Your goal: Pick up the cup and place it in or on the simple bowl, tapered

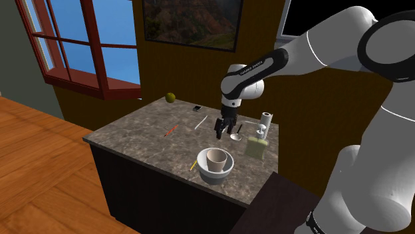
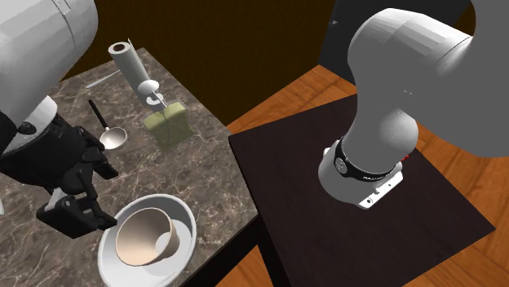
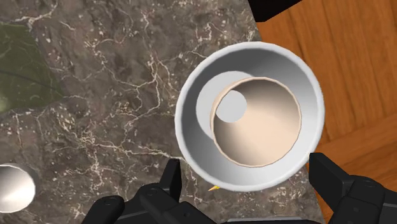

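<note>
A beige tapered cup [image 1: 217, 159] stands inside the white bowl [image 1: 214, 177] near the counter's front edge. In the second exterior view the cup [image 2: 139, 236] leans a little within the bowl [image 2: 178, 209]. My black gripper [image 1: 221, 130] hangs open above and just behind the bowl, with nothing between its fingers. Seen from the wrist, the fingers stand wide apart at either side of the bowl [image 3: 184, 114], with the cup [image 3: 267, 127] resting off-centre in it, and the gripper [image 3: 248, 172] touches neither.
On the marbled counter [image 1: 146, 143] lie a paper towel roll on a holder [image 2: 126, 57], a metal spoon [image 2: 110, 136], a green soap dispenser, a red pen [image 1: 171, 130] and a green fruit [image 1: 170, 98]. The dark stand [image 2: 343, 196] adjoins the counter.
</note>
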Robot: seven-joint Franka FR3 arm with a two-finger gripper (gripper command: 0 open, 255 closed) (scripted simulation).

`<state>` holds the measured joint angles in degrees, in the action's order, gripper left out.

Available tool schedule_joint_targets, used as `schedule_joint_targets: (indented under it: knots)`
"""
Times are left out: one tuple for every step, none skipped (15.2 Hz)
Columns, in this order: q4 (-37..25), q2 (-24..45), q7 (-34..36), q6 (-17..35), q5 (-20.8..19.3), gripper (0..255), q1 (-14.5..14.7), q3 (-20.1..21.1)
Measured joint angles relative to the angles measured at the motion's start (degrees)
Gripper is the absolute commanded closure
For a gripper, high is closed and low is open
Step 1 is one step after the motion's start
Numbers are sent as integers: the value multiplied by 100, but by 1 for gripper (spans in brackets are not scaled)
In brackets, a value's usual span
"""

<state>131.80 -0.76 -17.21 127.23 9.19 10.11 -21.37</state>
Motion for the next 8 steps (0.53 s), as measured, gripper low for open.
schedule_joint_targets:
  knots:
    - [-86, -96, 41, -169, -64, 0, -12, -10]
    - [-183, -133, 48, -301, -96, 0, -26, -24]
    - [-235, -179, 66, -399, -127, 0, -33, -29]
    - [-253, -204, 78, -438, -142, 0, -35, -30]
    - [-269, -212, 88, -463, -148, 0, -34, -28]
    - [-278, -214, 93, -475, -150, 0, -33, -26]
    - [-281, -217, 96, -481, -153, 0, -32, -25]
    - [-281, -220, 97, -484, -154, 0, -32, -25]
